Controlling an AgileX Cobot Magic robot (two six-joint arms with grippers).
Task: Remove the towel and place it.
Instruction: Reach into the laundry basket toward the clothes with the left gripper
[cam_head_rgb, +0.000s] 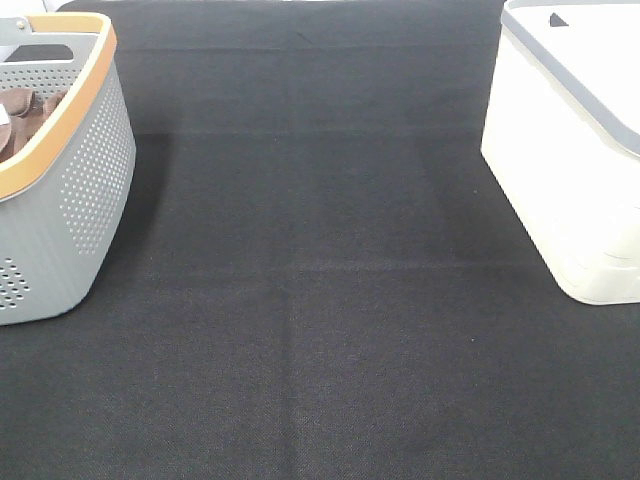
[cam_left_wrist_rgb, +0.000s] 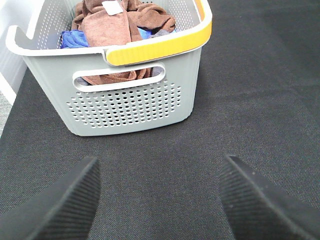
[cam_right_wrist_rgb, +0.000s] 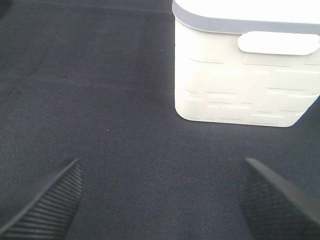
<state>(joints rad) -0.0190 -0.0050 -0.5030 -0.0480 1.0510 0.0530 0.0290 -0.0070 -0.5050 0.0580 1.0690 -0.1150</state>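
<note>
Left tool (cam_left_wrist_rgb: 160, 167) hangs over the black worktop (cam_head_rgb: 320, 300) with its two ribbed black fingers (cam_left_wrist_rgb: 65, 200) spread wide and nothing between them, facing the grey perforated basket (cam_left_wrist_rgb: 125, 107). That basket stands at the left edge of the worktop, part of its rim yellow. Inside it the towel (cam_left_wrist_rgb: 107, 27), reddish-brown with a small white tag (cam_left_wrist_rgb: 112, 8) showing, lies crumpled on top of a heap, a blue cloth (cam_left_wrist_rgb: 72, 39) beside it. At the right edge stands a white bin (cam_right_wrist_rgb: 235, 85) with a grey rim. Right tool (cam_right_wrist_rgb: 161, 167), likewise wide apart and empty, faces that bin without touching it.
</note>
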